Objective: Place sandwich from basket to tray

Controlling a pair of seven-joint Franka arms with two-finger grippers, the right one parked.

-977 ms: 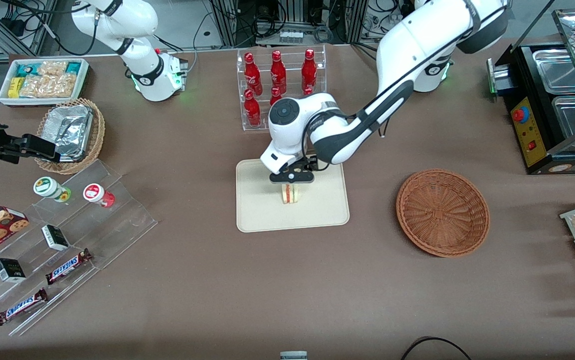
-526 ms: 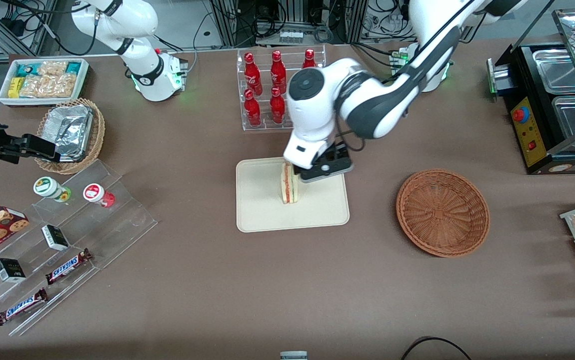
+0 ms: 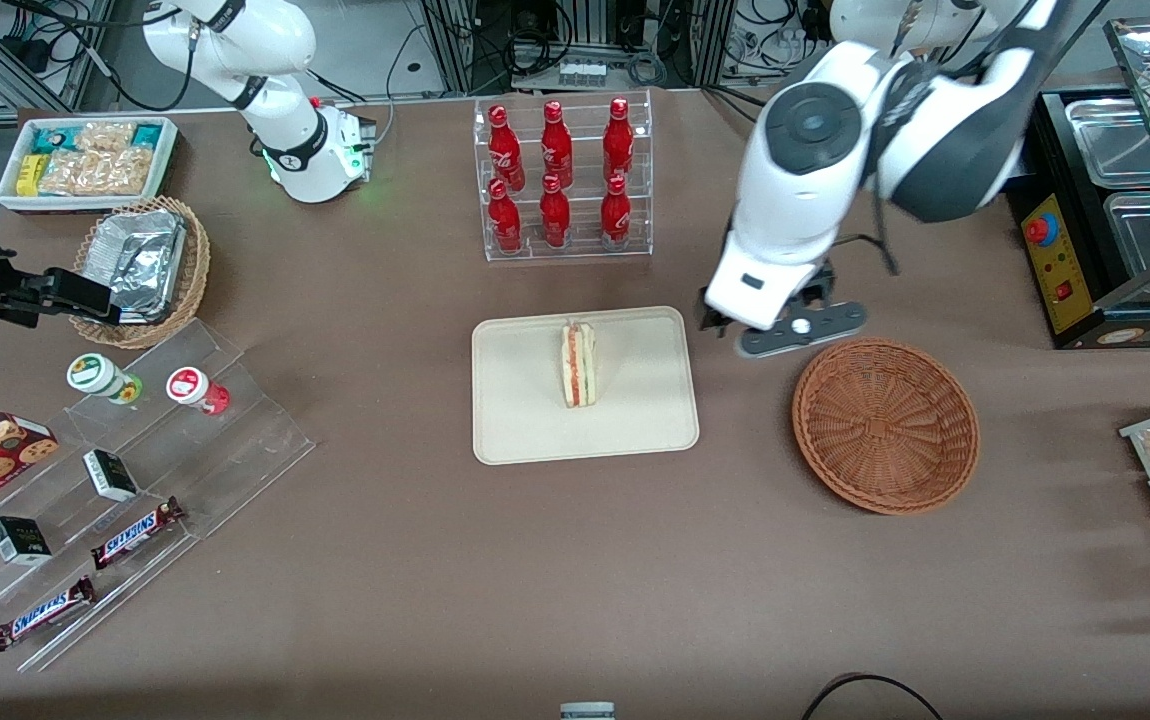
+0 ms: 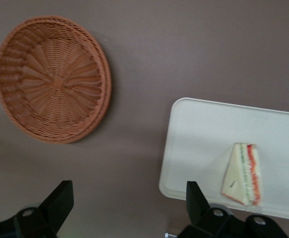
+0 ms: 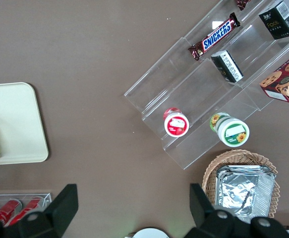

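Lighting: even, diffuse, from overhead; moderately bright. Shadows: soft, short, beside the basket [image 3: 885, 425] and under the left arm's gripper [image 3: 793, 330], which hangs above the table between tray [image 3: 515, 440] and basket. Glare: bright highlights on the arm's white shells and on the foil container [image 3: 140, 262]. Focus: front view sharp throughout; left wrist view slightly soft, its black fingers [image 4: 59, 202] blurred.

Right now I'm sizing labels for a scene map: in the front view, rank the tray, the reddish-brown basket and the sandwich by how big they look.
1. tray, largest.
2. basket, slightly narrower than the tray.
3. sandwich, far the smallest, on the tray.

The gripper hangs with open jaws between tray and basket, holding nothing.
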